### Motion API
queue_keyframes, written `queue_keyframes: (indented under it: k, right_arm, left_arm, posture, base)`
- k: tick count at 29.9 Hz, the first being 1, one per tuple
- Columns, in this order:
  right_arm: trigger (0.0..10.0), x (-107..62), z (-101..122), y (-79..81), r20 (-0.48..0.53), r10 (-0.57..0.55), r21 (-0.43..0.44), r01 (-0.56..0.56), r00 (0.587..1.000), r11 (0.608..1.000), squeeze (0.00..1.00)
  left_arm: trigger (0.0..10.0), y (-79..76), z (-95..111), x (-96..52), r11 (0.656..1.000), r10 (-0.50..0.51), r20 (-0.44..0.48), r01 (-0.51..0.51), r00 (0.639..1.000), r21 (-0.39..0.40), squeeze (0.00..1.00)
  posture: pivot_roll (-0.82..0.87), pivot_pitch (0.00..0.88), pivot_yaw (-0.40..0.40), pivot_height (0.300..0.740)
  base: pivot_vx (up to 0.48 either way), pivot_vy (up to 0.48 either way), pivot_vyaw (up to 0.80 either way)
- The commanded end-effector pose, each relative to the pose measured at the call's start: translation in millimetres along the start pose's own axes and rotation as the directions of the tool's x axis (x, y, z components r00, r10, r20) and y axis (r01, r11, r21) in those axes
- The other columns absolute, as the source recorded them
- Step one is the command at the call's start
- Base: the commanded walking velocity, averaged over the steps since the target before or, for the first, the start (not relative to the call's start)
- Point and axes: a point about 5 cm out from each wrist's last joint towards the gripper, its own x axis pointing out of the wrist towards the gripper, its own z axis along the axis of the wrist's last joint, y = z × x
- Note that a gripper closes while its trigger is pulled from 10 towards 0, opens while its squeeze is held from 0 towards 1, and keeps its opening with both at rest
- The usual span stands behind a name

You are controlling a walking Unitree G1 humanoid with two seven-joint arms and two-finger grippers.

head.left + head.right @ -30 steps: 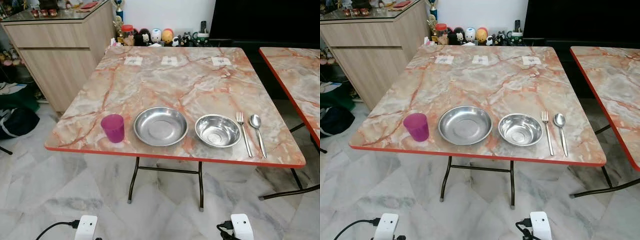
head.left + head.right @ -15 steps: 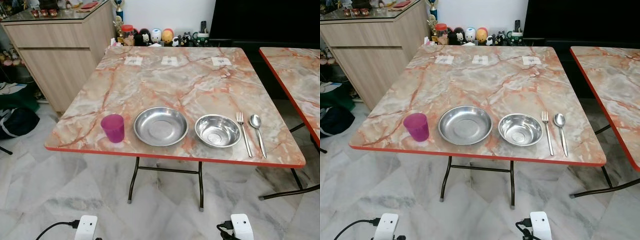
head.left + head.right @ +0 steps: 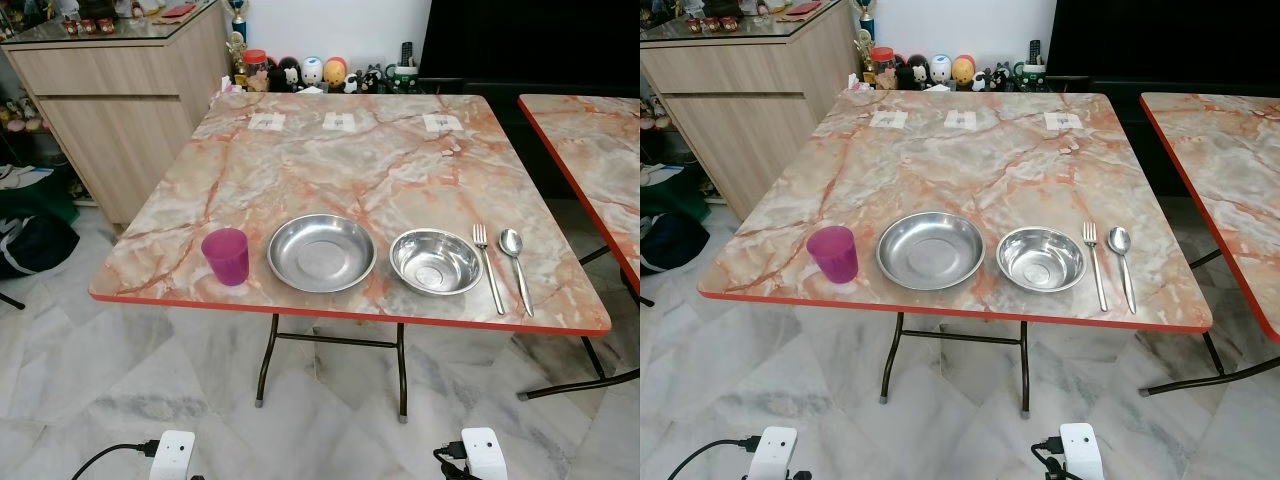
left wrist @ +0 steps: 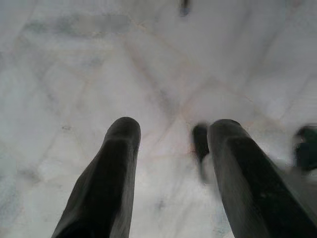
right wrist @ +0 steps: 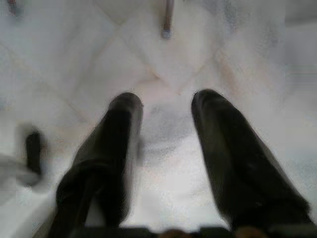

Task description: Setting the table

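On the table, near edge, left to right: cup, plate, bowl, fork, spoon.

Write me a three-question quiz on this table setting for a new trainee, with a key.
1. True or false: the fork lies between the bowl and the spoon.
2. Which thing stands furthest to the robot's left in the row along the table's near edge? A) plate B) purple cup C) spoon
3. Fill in: the left gripper and the right gripper both hang over the ____, fingers apart, holding nothing.

Key
1. True. The fork is just right of the bowl, the spoon right of the fork.
2. B. The order from left is cup, plate, bowl, fork, spoon.
3. Floor. Both wrist views look down on pale marble tiles.
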Motion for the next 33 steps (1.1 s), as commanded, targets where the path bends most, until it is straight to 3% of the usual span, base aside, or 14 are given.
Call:
queue_keyframes:
  k: [1, 15, 20, 22, 24, 27, 30, 33]
  right_arm:
    - [10.0, 2.6, 4, 12.8, 0.004, 0.016, 0.108, -0.017, 1.0, 0.994, 0.0]
    - [10.0, 2.9, 5, 13.0, 0.008, 0.016, 0.123, -0.017, 1.0, 0.992, 0.0]
    - [10.0, 3.1, 7, 12.8, 0.011, 0.015, 0.084, -0.016, 1.0, 0.996, 0.0]
    - [10.0, 3.4, 11, 13.2, 0.023, 0.031, -0.006, -0.03, 0.999, 1.0, 0.0]
    - [10.0, 3.9, 16, 14.5, 0.036, 0.056, -0.153, -0.05, 0.998, 0.987, 0.0]
    - [10.0, 4.6, 23, 16.0, 0.048, 0.061, -0.361, -0.04, 0.997, 0.932, 0.0]
    - [10.0, 4.5, 25, 16.7, 0.077, 0.057, -0.345, -0.027, 0.995, 0.938, 0.0]
    - [10.0, 3.9, 27, 17.3, 0.124, 0.039, -0.273, -0.004, 0.991, 0.962, 0.0]
  left_arm:
    - [10.0, -0.6, 19, 1.9, 1.0, -0.014, 0.096, 0.015, 0.995, -0.009, 0.0]
    - [10.0, -0.8, 26, 2.1, 1.0, -0.018, 0.134, 0.019, 0.991, -0.007, 0.0]
    - [10.0, -1.3, 24, 1.7, 0.999, -0.028, 0.132, 0.026, 0.991, 0.019, 0.0]
    - [10.0, -1.0, 24, 1.6, 0.999, -0.034, 0.133, 0.029, 0.991, 0.042, 0.0]
    - [10.0, -0.5, 26, 1.4, 0.996, -0.045, 0.14, 0.035, 0.989, 0.077, 0.0]
    - [10.0, 3.3, 28, 0.8, 0.995, -0.042, 0.153, 0.028, 0.987, 0.097, 0.0]
    - [10.0, 5.8, 29, 0.4, 0.995, -0.038, 0.163, 0.022, 0.986, 0.101, 0.0]
    - [10.0, 9.0, 35, -0.3, 0.994, -0.036, 0.198, 0.015, 0.98, 0.108, 0.0]
  posture:
    - [0.14, 0.0, -0.07, 0.74]
    - [0.14, 0.005, -0.069, 0.74]
    - [0.14, 0.01, -0.059, 0.74]
    - [0.14, 0.011, -0.055, 0.74]
    - [0.14, 0.014, -0.048, 0.74]
    - [0.12, 0.014, -0.041, 0.74]
    - [0.12, 0.014, -0.038, 0.74]
    - [0.1, 0.014, -0.032, 0.74]
  base:
    - [0.0, 0.0, 0.0]
    - [0.0, 0.0, 0.0]
    - [0.0, 0.0, 0.0]
    - [0.0, 0.0, 0.0]
    - [0.0, 0.0, 0.0]
    - [0.0, 0.0, 0.0]
    - [0.0, 0.0, 0.0]
    - [0.0, 0.0, 0.0]
